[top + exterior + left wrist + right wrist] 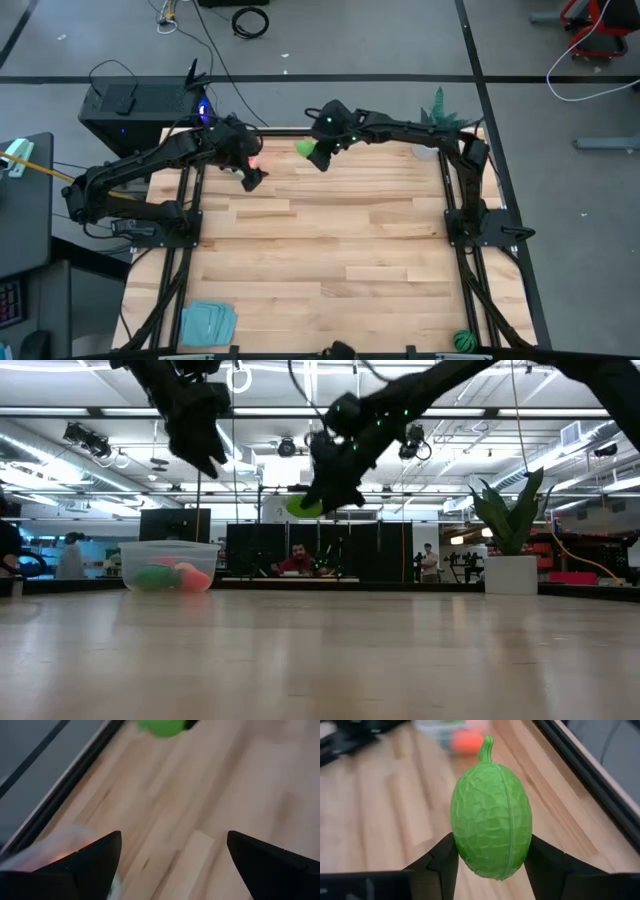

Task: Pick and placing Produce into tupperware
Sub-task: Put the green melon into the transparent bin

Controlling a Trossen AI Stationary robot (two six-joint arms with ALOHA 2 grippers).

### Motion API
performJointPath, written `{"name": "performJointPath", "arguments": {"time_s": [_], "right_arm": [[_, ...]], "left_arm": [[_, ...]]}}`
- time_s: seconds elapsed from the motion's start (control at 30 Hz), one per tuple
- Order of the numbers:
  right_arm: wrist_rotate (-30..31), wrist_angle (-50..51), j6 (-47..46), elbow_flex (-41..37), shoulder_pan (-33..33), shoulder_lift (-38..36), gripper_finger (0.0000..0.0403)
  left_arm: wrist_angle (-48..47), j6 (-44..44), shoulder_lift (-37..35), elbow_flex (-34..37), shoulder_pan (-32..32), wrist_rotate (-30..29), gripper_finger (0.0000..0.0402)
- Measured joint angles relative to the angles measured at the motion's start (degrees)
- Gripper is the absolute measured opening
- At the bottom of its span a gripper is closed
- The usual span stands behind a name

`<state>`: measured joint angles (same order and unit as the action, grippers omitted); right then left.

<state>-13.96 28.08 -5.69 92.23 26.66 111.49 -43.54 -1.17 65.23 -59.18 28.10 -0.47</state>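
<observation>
My right gripper is shut on a light green netted ball with a stem, held in the air near the table's far edge. The clear tupperware stands on the table to its left, with a green and an orange piece of produce inside. It also shows blurred in the right wrist view. My left gripper hangs open above the tupperware and touches nothing. A dark green striped ball lies at the near right corner. My right gripper pinches the light green ball by its two opposite sides, toward the end away from the stem, one finger on each side. The fingers slant down from the table's right. The ball is lifted clear of the table, its stem pointing away from the gripper.
A potted plant in a white pot stands at the far right corner. A flat pale-blue piece lies near the front left edge. Bare wood lies across the table's middle. People show in the room beyond the table.
</observation>
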Motion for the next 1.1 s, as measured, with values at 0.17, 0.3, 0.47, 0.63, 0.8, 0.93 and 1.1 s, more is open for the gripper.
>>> {"name": "performJointPath", "arguments": {"time_s": [0.17, 0.3, 0.47, 0.63, 0.8, 0.93, 1.1], "right_arm": [[3.0, -0.2, 7.1, 0.0, -4.6, -2.3, 0.0186], [5.2, -1.0, 12.3, 0.0, -8.2, -2.9, 0.0187], [10.2, -0.7, 16.0, 0.0, -11.3, -3.1, 0.0188], [12.7, -1.7, 18.4, 0.0, -12.6, -3.1, 0.0186], [12.7, -1.3, 18.8, 0.0, -12.6, -3.1, 0.0189], [12.7, -1.4, 18.8, 0.0, -12.6, -3.1, 0.0186], [12.6, -1.4, 18.8, 0.0, -12.6, -3.1, 0.0189]], "left_arm": [[4.7, 9.9, 0.3, 0.0, -0.5, 3.1, 0.0369], [8.5, 16.1, 0.5, 0.0, -0.8, 3.3, 0.0369], [10.5, 22.3, 2.1, 0.0, -1.8, 3.7, 0.0369], [12.7, 23.6, 5.8, 0.0, -4.6, 3.9, 0.0369], [15.6, 25.9, 8.2, 0.0, -6.8, 4.0, 0.0369], [18.5, 25.9, 9.3, 0.0, -7.5, 4.1, 0.0369], [19.6, 25.9, 11.3, 0.0, -7.4, 3.9, 0.0368]]}}
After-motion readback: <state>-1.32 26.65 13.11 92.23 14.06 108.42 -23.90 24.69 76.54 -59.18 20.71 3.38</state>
